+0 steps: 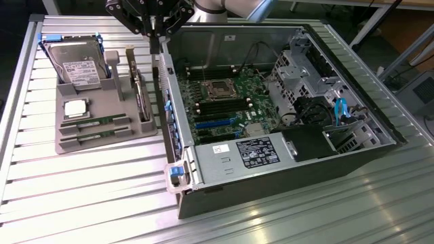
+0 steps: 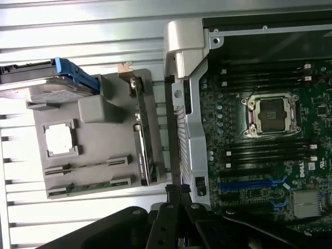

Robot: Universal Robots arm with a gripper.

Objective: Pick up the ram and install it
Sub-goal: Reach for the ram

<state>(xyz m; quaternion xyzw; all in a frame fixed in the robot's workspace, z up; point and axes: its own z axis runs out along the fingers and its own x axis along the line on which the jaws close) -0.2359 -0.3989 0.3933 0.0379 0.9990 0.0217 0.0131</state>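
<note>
- A black two-fingered gripper is seen above the side wall of an open dark grey computer case, just beside the case-side edge of a grey moulded plastic tray.
- Its jaws are closed fully together, and nothing is held between them.
- One long, narrow green ram stick is found lying in a slot of the tray, near the tray's edge opposite the hard drive.
- A second ram stick lies parallel to it in the next slot, closest to that same edge. Both are well apart from the gripper.
- A square silver processor chip sits in a recess between the sticks and a silver hard drive with a white label, which stands tilted at the tray's other end.
- A thin card stands on edge along the tray's case-side edge.
- Tray and case rest on a slatted aluminium table.
- Inside the case, a green motherboard is exposed, with long black memory slots on either side of an open square processor socket.
</note>
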